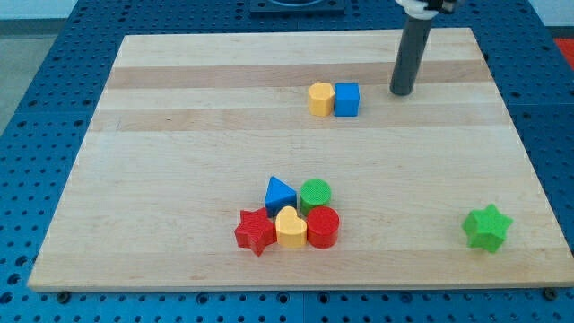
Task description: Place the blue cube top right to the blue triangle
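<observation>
The blue cube [347,100] sits in the upper middle of the wooden board [179,135], touching a yellow hexagon block [320,99] on its left. The blue triangle [279,194] lies lower down, near the view's bottom centre, in a cluster of blocks. My tip [402,92] rests on the board to the right of the blue cube, a short gap apart from it, at about the same height in the view.
Around the blue triangle: a green cylinder [315,194] to its right, a red star [256,231], a yellow heart [290,228] and a red cylinder [323,227] below. A green star [487,227] lies at the view's lower right.
</observation>
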